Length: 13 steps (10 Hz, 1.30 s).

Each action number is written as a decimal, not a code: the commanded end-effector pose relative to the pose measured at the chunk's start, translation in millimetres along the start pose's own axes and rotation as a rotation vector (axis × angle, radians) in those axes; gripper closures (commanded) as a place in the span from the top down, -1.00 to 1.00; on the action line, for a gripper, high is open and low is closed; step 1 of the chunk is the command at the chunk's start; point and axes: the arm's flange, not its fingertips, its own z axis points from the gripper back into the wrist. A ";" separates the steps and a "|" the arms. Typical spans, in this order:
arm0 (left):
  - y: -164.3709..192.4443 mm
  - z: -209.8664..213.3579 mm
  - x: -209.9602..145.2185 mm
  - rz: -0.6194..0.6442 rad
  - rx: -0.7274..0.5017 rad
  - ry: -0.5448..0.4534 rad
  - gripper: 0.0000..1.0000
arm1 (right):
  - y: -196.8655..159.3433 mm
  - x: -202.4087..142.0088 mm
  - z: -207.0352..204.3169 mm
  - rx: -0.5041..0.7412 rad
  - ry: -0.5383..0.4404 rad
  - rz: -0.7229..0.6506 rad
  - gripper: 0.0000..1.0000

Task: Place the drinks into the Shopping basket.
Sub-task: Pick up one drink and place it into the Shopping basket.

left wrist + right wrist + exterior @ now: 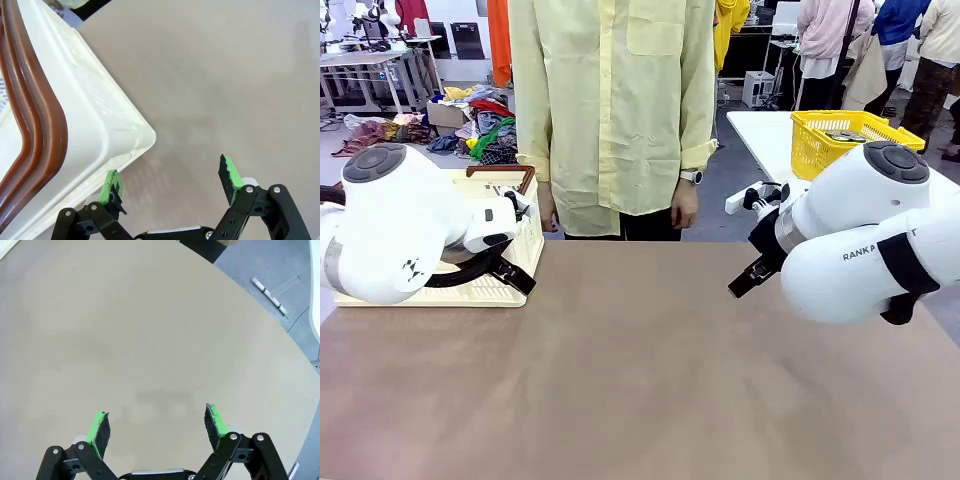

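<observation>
The drinks are out of view. The Shopping basket [528, 238], cream-white with a dark red-brown rim, stands at the table's far left, partly behind my folded left arm [400, 225]. In the left wrist view a corner of the Shopping basket [90, 100] lies just left of my left gripper [170, 182], which is open over bare table with nothing between its green pads. My right gripper [157, 425] is also open and holds nothing, hovering above the plain tabletop. The right arm [860, 235] is folded at the table's right side.
A person in a pale yellow shirt [615, 110] stands at the far edge, hands hanging down. A yellow mesh basket [840, 135] sits on a white table behind at the right. The brown tabletop [640, 380] stretches wide between my arms.
</observation>
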 end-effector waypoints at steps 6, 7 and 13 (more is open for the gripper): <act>0.2 0.5 0.7 0.000 0.001 -0.003 1.00 | 0.0 0.0 0.0 0.000 0.000 0.000 1.00; 0.2 0.5 0.7 0.000 0.001 -0.003 1.00 | 0.0 0.0 0.0 0.000 0.000 0.000 1.00; 0.2 0.5 0.7 0.000 0.001 -0.003 1.00 | 0.0 0.0 0.0 0.000 0.000 0.000 1.00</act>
